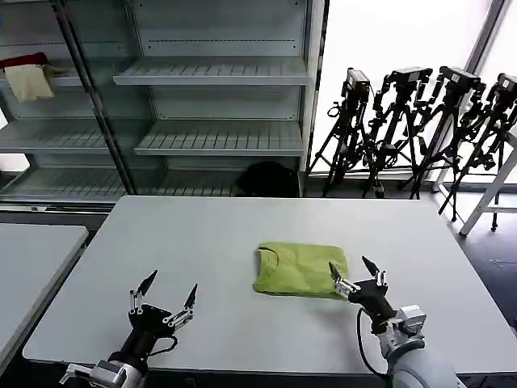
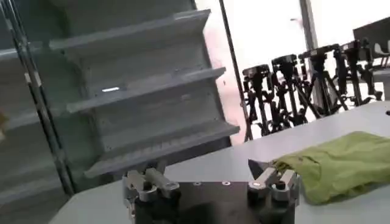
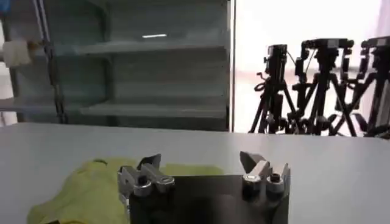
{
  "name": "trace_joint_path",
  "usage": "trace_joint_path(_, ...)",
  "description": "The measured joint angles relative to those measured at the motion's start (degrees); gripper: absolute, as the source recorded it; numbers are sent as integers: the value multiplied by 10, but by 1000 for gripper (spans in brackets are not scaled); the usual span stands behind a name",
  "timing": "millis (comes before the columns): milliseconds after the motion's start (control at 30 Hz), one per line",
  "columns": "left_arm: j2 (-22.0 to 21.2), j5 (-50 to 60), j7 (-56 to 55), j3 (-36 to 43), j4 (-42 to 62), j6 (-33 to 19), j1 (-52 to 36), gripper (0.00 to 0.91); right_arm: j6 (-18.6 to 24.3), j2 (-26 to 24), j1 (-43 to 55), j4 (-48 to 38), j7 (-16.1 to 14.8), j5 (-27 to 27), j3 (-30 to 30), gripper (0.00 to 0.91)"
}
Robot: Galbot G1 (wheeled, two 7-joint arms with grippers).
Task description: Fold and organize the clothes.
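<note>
The clothes, a lime-green T-shirt (image 1: 300, 268), lie folded into a compact rectangle near the middle of the grey table (image 1: 202, 242), neck hole to the left. My right gripper (image 1: 352, 271) stands open just off the shirt's near right corner, with nothing between its fingers; in the right wrist view the shirt lies mostly to the left of the gripper (image 3: 198, 164). My left gripper (image 1: 169, 289) is open near the table's front left edge, well away from the fabric. In the left wrist view the gripper (image 2: 204, 170) has the shirt (image 2: 341, 164) off to one side.
A second grey table (image 1: 32, 250) stands at the left. Behind are empty metal shelves (image 1: 214, 77), with red and cream cloths (image 1: 28, 74) on an upper left shelf. Several black tripods (image 1: 420, 129) and a white stand (image 1: 493, 206) are at the back right.
</note>
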Motion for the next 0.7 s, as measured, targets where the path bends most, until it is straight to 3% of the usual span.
trace_joint_path(700, 0, 3, 1, 0, 4, -7, -1, 907, 2, 42, 56, -81, -14, -33, -93, 907)
